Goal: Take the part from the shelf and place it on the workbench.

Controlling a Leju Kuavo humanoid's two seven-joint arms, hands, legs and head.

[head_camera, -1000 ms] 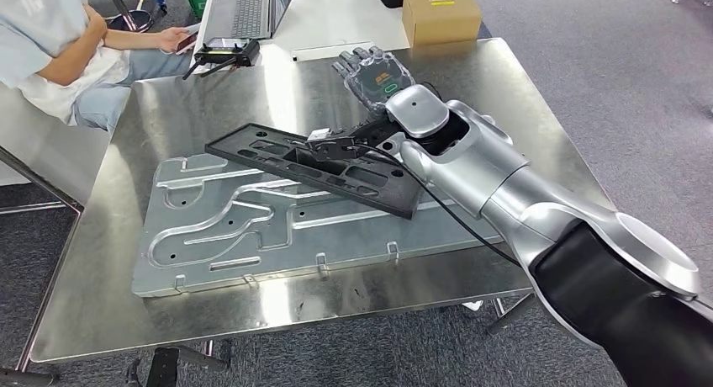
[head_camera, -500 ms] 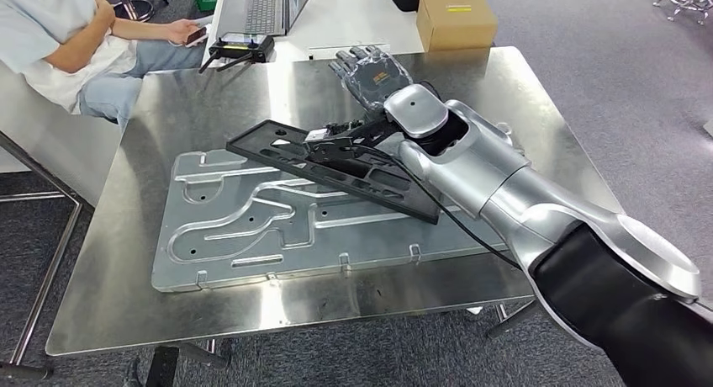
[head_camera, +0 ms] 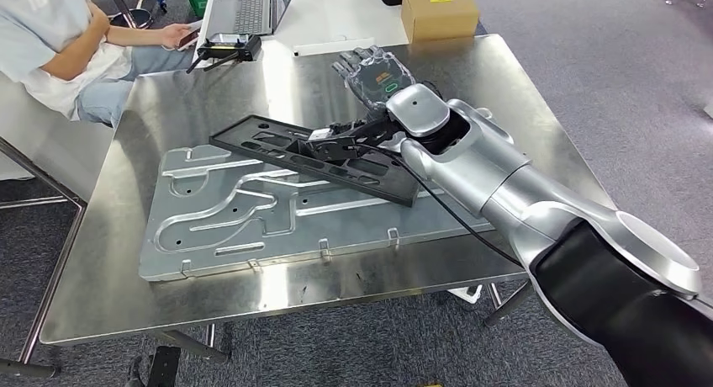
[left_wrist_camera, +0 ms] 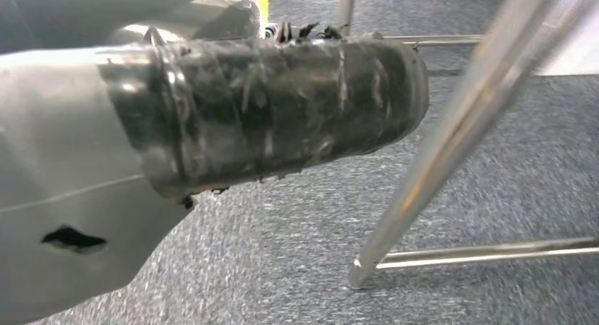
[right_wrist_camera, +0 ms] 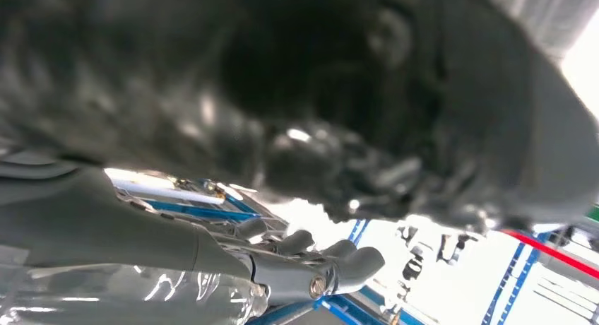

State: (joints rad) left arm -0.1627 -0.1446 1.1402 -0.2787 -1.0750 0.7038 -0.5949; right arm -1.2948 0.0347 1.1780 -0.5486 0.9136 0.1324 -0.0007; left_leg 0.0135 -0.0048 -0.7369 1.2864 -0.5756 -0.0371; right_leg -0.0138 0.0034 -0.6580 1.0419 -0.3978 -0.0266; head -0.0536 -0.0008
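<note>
Near the far right part of the steel workbench point(head_camera: 118, 286), the right hand point(head_camera: 374, 74) hovers with its fingers straight and spread, back upward, holding nothing; the right wrist view shows the fingers point(right_wrist_camera: 346, 261) extended and apart. The black plastic part point(head_camera: 315, 157), a long slotted tray, lies tilted across the middle of the bench, its right end under the right wrist and its length resting on the grey grooved metal plate point(head_camera: 252, 227) that covers the bench centre. Whether the wrist touches the part I cannot tell. Beyond the far edge sit a cardboard box point(head_camera: 440, 10), a laptop point(head_camera: 244, 8) and a seated person point(head_camera: 59, 50).
</note>
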